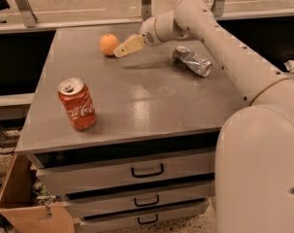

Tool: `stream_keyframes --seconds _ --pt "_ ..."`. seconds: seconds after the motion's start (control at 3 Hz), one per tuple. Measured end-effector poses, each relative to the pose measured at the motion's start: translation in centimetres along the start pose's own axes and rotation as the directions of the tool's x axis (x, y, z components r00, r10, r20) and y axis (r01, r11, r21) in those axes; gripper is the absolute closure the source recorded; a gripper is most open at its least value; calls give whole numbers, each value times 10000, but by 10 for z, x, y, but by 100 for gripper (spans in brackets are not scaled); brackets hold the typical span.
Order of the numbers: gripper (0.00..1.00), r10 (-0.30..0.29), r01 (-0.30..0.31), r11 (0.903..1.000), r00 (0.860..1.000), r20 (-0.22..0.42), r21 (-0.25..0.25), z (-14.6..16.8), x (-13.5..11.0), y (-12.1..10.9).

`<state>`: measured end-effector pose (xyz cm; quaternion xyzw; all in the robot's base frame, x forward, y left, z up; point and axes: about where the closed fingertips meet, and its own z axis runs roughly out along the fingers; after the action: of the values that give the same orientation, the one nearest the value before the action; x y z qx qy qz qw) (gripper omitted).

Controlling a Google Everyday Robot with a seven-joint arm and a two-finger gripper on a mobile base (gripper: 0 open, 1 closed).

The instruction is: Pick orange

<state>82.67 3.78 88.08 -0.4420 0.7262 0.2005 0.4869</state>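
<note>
The orange (108,44), small and round, sits on the grey cabinet top (137,106) near its far left. My gripper (122,49) reaches in from the right on a long white arm (224,47). Its tan tips are right beside the orange's right side, close to touching it. The gripper hangs a little above the surface and casts a shadow below it.
A red Coca-Cola can (77,104) stands upright at the front left of the top. A crumpled silver can lies at the far right. Drawers with handles (146,171) face the front. A cardboard box (25,208) sits on the floor at left.
</note>
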Motion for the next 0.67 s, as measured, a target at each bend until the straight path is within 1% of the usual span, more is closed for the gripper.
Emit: stream_keyframes --seconds 0.33,0.67 --pt "0 228 -220 9990 9995 219 -388 28 -10 10" --pt "0 522 -492 9950 9981 325 -871 50 -21 26"
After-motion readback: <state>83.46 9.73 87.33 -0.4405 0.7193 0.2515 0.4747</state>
